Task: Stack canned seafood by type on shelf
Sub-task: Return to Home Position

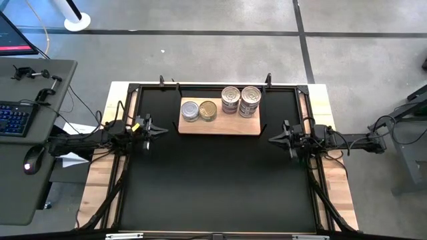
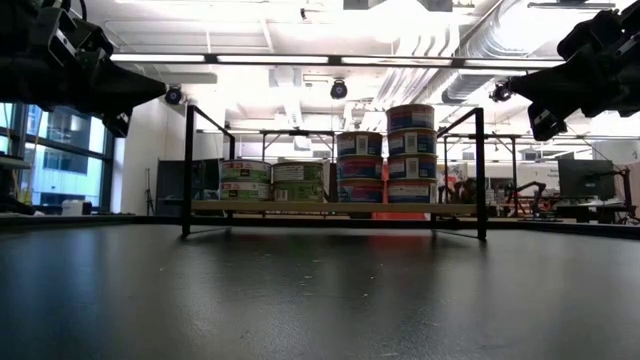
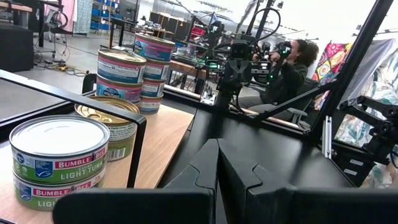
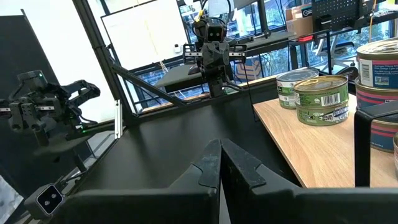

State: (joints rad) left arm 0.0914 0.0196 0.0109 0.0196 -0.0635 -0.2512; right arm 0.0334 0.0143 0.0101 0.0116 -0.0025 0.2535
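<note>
A black mat covers most of the table. The left gripper and the right gripper hover at opposite sides of it, tips pointing at each other. Each has its fingers pressed together and holds nothing. Between the two tips lies the light-wood shelf. On it, nearer the right gripper, stand two tall stacks of blue-labelled cans, seemingly three and four high. Nearer the left gripper are two green tuna stacks, two cans each.
</note>
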